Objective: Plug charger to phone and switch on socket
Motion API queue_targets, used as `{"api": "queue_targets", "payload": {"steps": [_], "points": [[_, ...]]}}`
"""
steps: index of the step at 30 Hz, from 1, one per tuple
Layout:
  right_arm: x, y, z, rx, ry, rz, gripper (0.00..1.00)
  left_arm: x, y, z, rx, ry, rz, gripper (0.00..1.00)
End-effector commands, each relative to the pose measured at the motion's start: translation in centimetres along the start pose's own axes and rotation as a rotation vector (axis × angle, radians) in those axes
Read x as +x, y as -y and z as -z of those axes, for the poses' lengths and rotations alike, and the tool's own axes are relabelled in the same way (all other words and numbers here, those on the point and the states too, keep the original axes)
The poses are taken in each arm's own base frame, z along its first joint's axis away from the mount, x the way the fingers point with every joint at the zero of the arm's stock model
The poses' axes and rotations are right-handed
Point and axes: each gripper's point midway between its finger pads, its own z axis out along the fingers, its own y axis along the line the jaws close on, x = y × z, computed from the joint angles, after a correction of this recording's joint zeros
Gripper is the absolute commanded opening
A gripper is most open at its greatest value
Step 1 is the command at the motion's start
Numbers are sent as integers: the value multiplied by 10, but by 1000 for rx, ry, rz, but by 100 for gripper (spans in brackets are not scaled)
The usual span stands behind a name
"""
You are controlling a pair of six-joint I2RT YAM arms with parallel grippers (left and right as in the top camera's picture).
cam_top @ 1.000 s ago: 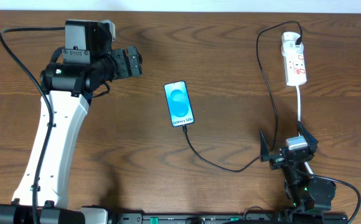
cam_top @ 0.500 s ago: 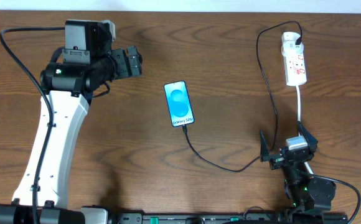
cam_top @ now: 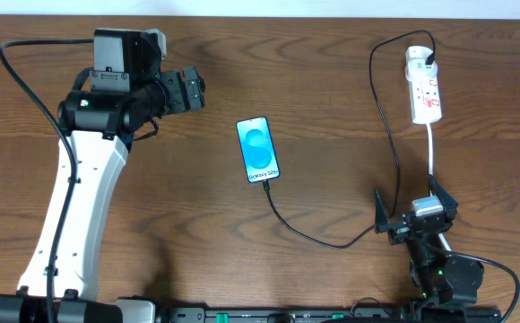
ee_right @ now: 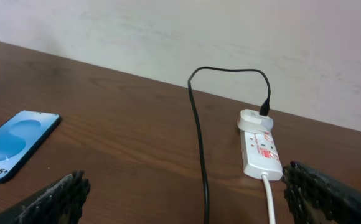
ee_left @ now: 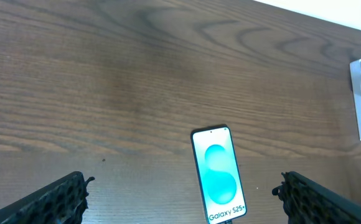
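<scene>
The phone (cam_top: 258, 149) lies screen-up at mid-table with a lit blue screen; it also shows in the left wrist view (ee_left: 217, 173) and the right wrist view (ee_right: 14, 145). The black charger cable (cam_top: 318, 240) runs from the phone's near end round to the white socket (cam_top: 425, 87) at the back right, where its plug sits in the strip (ee_right: 259, 144). The connector tip at the phone is too small to judge. My left gripper (cam_top: 192, 87) is open, far left of the phone. My right gripper (cam_top: 414, 211) is open at the front right, above the cable and white cord.
The socket's white cord (cam_top: 431, 148) runs toward my right arm's base. The pale wall (ee_right: 230, 31) stands behind the table's far edge. My left arm's white link (cam_top: 81, 206) crosses the left of the table.
</scene>
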Motion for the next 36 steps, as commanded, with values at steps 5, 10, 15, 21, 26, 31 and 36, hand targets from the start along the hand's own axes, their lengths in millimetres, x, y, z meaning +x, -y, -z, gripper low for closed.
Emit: {"api": "queue_targets", "payload": {"steps": [5,10,15,21,26,31,36], "points": [[0,-1,0,-1,5,8,99,-5,-10,32,-59,148,-90,99],[0,-1,0,-1,5,8,99,6,-11,43,-19,317,-120,99],[0,-1,0,-1,5,8,99,48,-21,54,-8,481,-242,99],[0,-1,0,-1,5,8,99,85,-43,62,-44,547,-226,99],[0,-1,0,-1,5,8,99,106,-57,67,-67,620,-218,99],[0,-1,0,-1,5,8,99,127,-72,64,-110,683,-208,99],[0,-1,0,-1,5,8,99,140,-77,61,-106,752,-220,100]]}}
